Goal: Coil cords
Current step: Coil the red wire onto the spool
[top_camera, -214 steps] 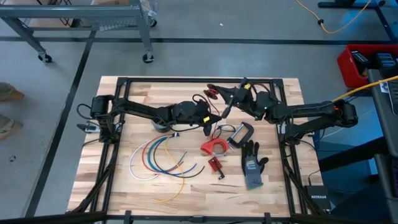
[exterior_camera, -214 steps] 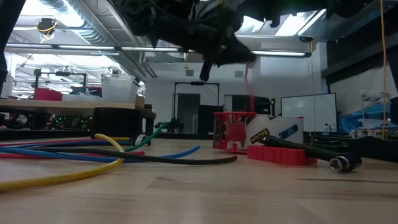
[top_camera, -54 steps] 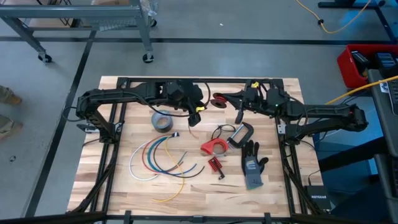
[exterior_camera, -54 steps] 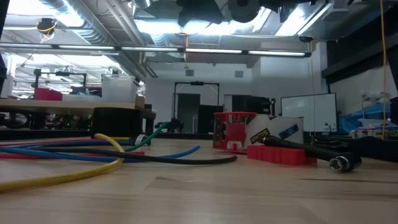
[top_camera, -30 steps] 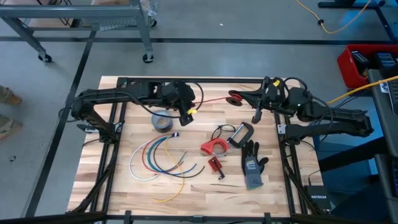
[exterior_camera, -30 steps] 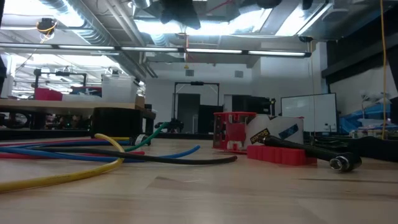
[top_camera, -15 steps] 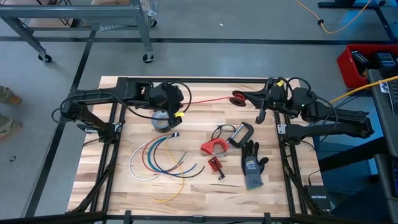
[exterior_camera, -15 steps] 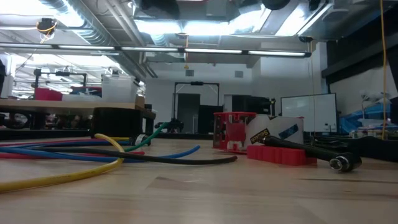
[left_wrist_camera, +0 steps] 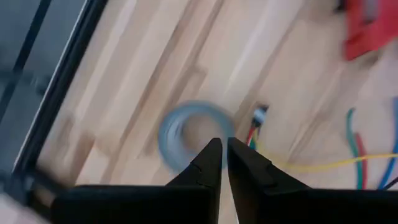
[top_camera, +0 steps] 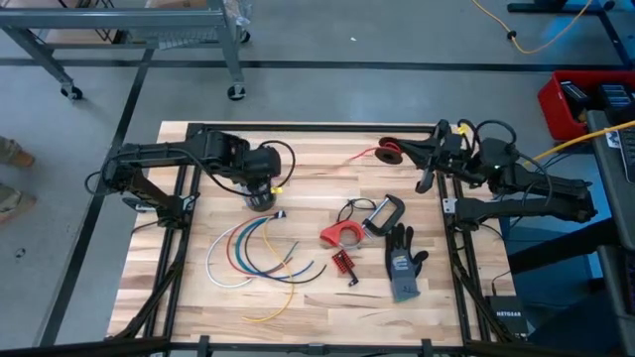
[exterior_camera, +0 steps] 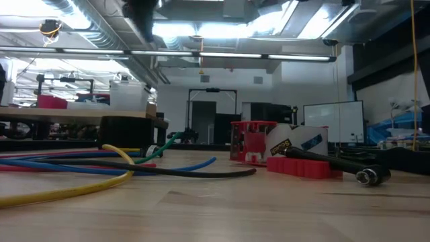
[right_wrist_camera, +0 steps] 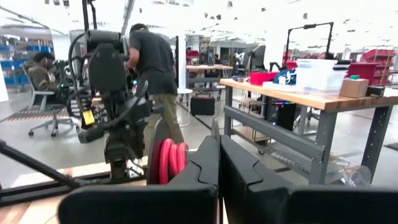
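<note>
My right gripper (top_camera: 402, 152) is at the table's far right, raised and shut on the coiled red cord (top_camera: 390, 152) (right_wrist_camera: 171, 160). The cord's loose tail (top_camera: 359, 156) trails toward the table's left. My left gripper (top_camera: 268, 191) (left_wrist_camera: 222, 149) points down over the grey tape roll (left_wrist_camera: 193, 134). Its fingers stand a narrow slit apart with nothing between them. Several more cords (top_camera: 253, 253) (exterior_camera: 101, 165), white, blue, red, green and yellow, lie in curved arcs on the wood near the left middle. My right gripper holds the red cord at its coil (right_wrist_camera: 177, 163). The fingers (right_wrist_camera: 208, 158) come level from the table's right side. The loops stand upright beside the fingers, lifted clear of the table. The fingers hide the exact spot of the pinch. The tail hangs slack.
A black clamp (top_camera: 385, 213), a red tape dispenser (top_camera: 340, 235), a small red part (top_camera: 343, 262) and a grey glove (top_camera: 402, 263) lie right of the middle. A black frame (top_camera: 298, 127) rims the table. A person (right_wrist_camera: 152, 68) stands in the room beyond.
My left gripper has gone toward the table's left edge and tipped down over the tape roll. The red cord, taut between both grippers a second ago, no longer reaches it, and its tail lies slack. My right gripper has drawn slightly toward the right edge with the coil.
</note>
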